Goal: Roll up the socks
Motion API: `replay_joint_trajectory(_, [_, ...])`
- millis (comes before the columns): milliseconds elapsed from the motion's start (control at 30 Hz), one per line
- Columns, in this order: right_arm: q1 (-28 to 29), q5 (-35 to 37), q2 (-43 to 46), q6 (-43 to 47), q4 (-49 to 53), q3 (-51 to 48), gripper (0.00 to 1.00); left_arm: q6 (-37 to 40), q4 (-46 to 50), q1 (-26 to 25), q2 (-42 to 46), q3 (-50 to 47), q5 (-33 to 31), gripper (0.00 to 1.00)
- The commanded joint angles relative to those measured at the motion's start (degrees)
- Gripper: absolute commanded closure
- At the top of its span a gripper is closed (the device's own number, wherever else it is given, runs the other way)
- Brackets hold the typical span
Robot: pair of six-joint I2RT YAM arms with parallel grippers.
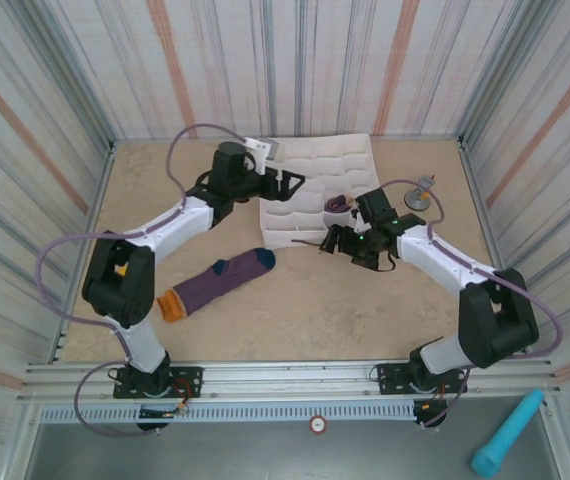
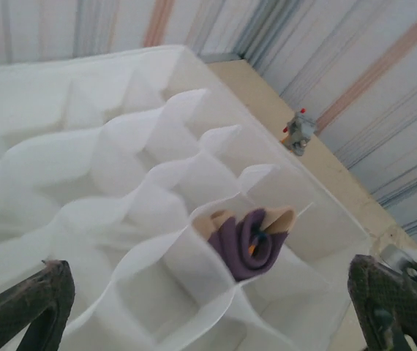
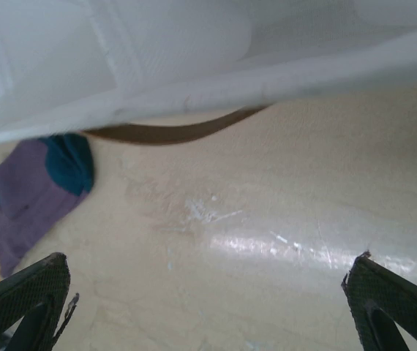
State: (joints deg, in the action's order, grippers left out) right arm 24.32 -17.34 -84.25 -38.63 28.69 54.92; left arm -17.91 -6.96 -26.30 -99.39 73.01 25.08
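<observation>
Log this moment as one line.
left gripper: open over white box | right gripper: open over table | rolled sock: in box compartment | flat sock: on table

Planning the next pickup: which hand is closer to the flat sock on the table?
Right. The right hand hangs open just beyond the teal toe of the flat sock, by the near edge of the white box. The left hand is open over that box, farther back.
</observation>
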Motion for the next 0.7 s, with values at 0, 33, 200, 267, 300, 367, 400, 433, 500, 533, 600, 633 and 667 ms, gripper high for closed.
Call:
replay_joint_trajectory(0, [1.5,2.7,-4.7,-2.5,-3.4,3.9,0.0,-3.2,5.5,1.2,6.9,-4.6,1.5,0.01])
replay_joint_trajectory(33, [1.9,3.0,-6.2,-2.6,-3.9,4.7,0.0,-1.7,7.1,1.3,8.7,-5.6,-0.1,0.01])
replay_joint_trajectory(200, [2.6,3.0,-12.7,-3.2,-5.9,9.1,0.0,1.6,15.7,1.9,14.2,-8.4,-3.6,0.01])
replay_joint_trajectory(267, [2.5,2.7,-14.9,-3.2,-6.2,10.8,0.0,1.2,17.6,1.9,16.3,-10.5,-5.4,0.01])
replay_joint_trajectory(300, [2.4,2.7,-16.0,-3.1,-6.3,11.8,0.0,0.6,19.2,1.9,17.5,-11.5,-6.7,0.01])
replay_joint_trajectory(367, [2.1,2.8,-18.3,-2.4,-6.1,14.2,0.0,0.0,22.5,1.9,19.5,-12.9,-7.5,0.01])
replay_joint_trajectory(400, [1.7,2.8,-19.5,-2.3,-5.9,15.6,0.0,-0.6,23.3,1.9,20.7,-14.2,-7.5,0.02])
replay_joint_trajectory(433, [1.3,2.5,-20.6,-2.2,-5.8,16.9,0.0,-1.0,23.7,1.9,21.8,-15.5,-7.7,0.01])
replay_joint_trajectory(500, [0.3,1.5,-23.0,-1.8,-5.6,19.6,0.0,-2.1,24.5,1.9,23.9,-18.3,-8.4,0.01])
replay_joint_trajectory(533, [-0.3,1.2,-24.4,-1.4,-5.3,21.2,0.0,-2.4,25.0,1.9,24.9,-19.6,-8.4,0.01])
replay_joint_trajectory(600, [-1.4,0.4,-27.1,-0.7,-4.3,24.4,0.0,-3.4,25.8,1.9,26.4,-22.1,-9.6,0.01])
replay_joint_trajectory(633, [-1.9,0.1,-28.2,-0.4,-3.9,25.5,0.01,-4.0,26.0,1.9,26.9,-23.0,-9.8,0.01])
replay_joint_trajectory(667, [-2.4,-0.4,-29.2,-0.2,-3.6,26.5,0.01,-4.2,26.0,1.9,27.4,-24.0,-9.7,0.02])
